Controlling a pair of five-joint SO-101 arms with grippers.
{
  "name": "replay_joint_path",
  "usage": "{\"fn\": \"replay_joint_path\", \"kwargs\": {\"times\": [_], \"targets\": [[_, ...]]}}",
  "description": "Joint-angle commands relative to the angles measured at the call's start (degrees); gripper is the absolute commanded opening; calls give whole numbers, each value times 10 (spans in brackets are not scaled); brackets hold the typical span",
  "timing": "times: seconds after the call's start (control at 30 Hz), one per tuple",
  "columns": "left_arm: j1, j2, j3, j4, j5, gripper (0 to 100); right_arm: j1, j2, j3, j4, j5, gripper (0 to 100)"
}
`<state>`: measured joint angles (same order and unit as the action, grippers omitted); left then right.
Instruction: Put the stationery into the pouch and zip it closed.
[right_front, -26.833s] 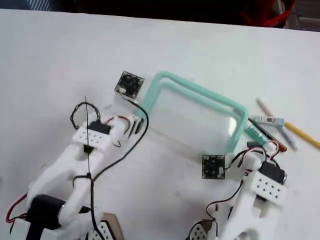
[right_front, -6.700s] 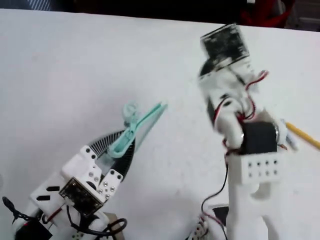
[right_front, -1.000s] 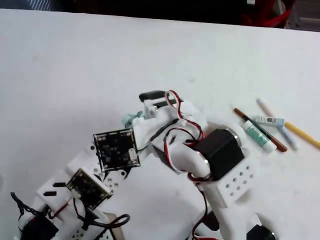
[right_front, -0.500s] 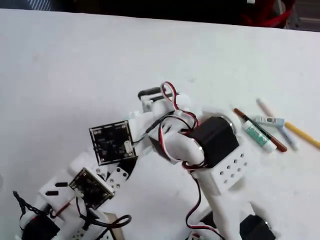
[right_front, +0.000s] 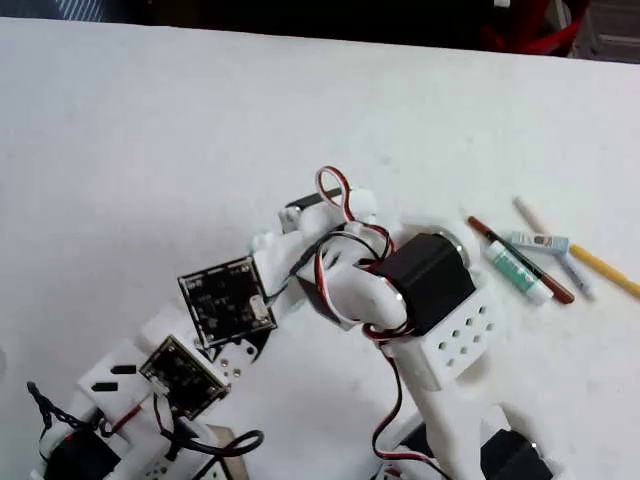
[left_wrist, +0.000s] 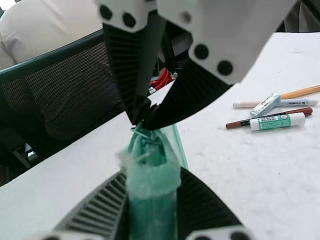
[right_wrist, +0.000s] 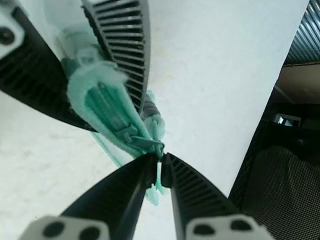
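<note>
The teal-edged clear pouch (left_wrist: 151, 200) is held up on edge, and my left gripper (left_wrist: 151, 172) is shut on its end. My right gripper (right_wrist: 159, 162) is shut on the teal zipper pull (right_wrist: 147, 142) just above that end; the left wrist view shows the right gripper (left_wrist: 142, 120) from the front. In the high view the right arm (right_front: 430, 290) lies across the pouch and hides it. The stationery lies on the table to the right, apart from both arms: a brown pen (right_front: 520, 260), a green-and-white tube (right_front: 522, 274) and a yellow pencil (right_front: 605, 270).
The white table (right_front: 150, 130) is bare at the left and the back. The right arm's camera board (right_front: 225, 305) hangs over the left arm (right_front: 130, 390). Loose black cable (right_front: 215, 445) lies by the left arm's base. A mesh chair (left_wrist: 65, 95) stands beyond the table edge.
The right arm swung over the lifted pouch. Over the last second its wrist shifted slightly.
</note>
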<state>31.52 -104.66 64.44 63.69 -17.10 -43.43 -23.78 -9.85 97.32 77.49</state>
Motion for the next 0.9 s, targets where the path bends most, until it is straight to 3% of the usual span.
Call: {"fn": "replay_joint_path", "kwargs": {"times": [0.0,0.27,0.63,0.87], "targets": [[4,-1,-16,1,-9,23,-19,-17,-4,-5,-59,19],[3,-1,-16,1,-9,23,-4,-117,56,-91,-214,19],[2,-1,-19,-4,-4,28,36,-335,342,-250,-238,19],[2,-1,-18,-1,-4,109,100,-387,433,-346,-271,18]]}}
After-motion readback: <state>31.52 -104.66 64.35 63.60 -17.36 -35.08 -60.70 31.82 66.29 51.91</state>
